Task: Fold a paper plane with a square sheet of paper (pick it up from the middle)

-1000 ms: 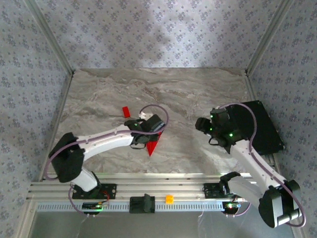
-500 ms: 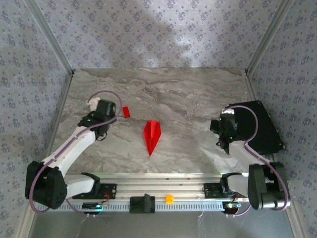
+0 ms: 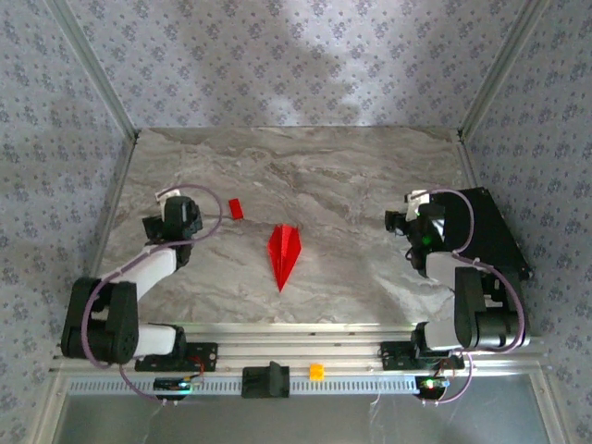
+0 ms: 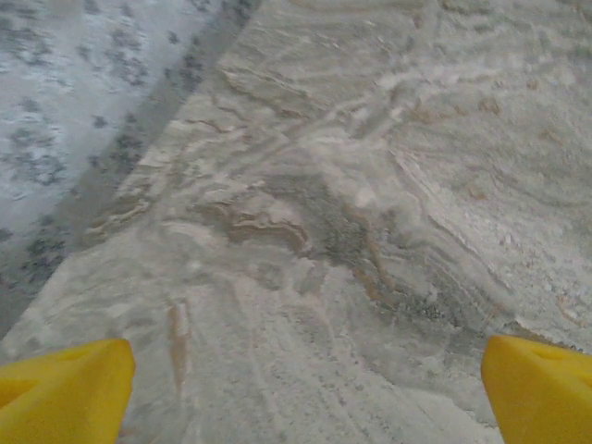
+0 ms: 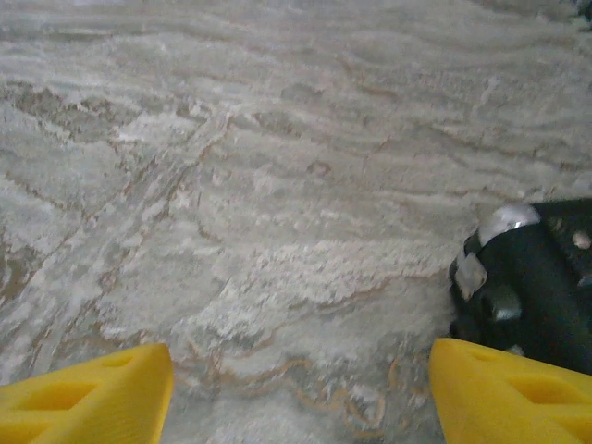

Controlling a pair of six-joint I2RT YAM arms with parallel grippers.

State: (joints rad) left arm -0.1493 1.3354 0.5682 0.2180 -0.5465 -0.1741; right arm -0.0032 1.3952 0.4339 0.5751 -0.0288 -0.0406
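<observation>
The square sheet of paper lies folded as a bright red paper plane flat on the marble table, its point towards the near edge. Nothing touches it. My left gripper is drawn back at the table's left side, well clear of the plane. In the left wrist view its yellow fingers stand wide apart over bare marble, so the left gripper is open and empty. My right gripper is folded back at the right. Its fingers are also apart, and the right gripper is open over bare marble.
A tiny red block lies up and to the left of the plane. A black slab sits at the table's right edge, with a black part beside my right fingers. Patterned walls close in the table's left, back and right sides.
My left gripper opened wider and pulled back to the left side. The right arm folded back to the right. The plane stays on the table.
</observation>
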